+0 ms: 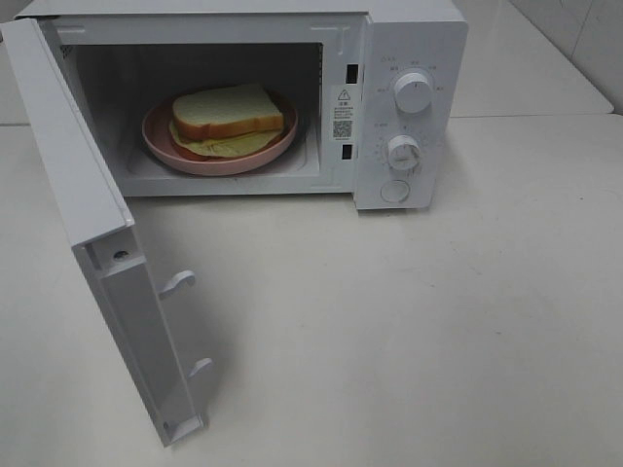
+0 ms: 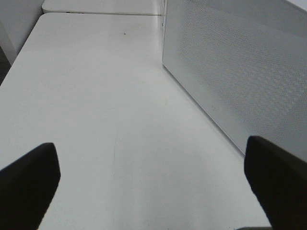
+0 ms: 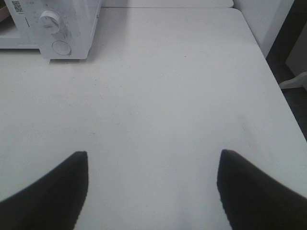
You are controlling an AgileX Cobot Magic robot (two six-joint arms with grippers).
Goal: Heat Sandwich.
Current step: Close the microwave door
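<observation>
**Sandwich sits inside the microwave, both hands spread and clear**

From my station I see the sandwich (image 1: 229, 119), a stack of thick pale bread slices with orange-brown crust and yellow-green leafy filling, lying flat inside the cooking cavity. Its long axis runs side to side across the cavity, roughly parallel to the front opening. One long crust edge faces out toward me, and the leafy filling pokes out beneath that edge.

It rests on a round pink plate (image 1: 161, 136), whose rim shows all around it. The plate stands on the cavity floor of a white box-shaped microwave (image 1: 409, 39).

The microwave's white door (image 1: 68, 165) is swung wide on its left hinge, its inner face with two latch hooks turned toward the camera. On the control panel to the right of the cavity I count two round white knobs (image 1: 414, 90), one above the other, and a round button (image 1: 394, 191) below them. The microwave stands on a pale, smooth surface (image 1: 389, 321).

The left hand (image 2: 152, 167) hovers over that surface beside the door's perforated outer face, its dark fingers (image 2: 29, 182) spread wide apart and holding nothing. The right hand (image 3: 153, 182) hangs over the surface well away from the control panel, its fingers (image 3: 244, 187) likewise apart with nothing between them.
</observation>
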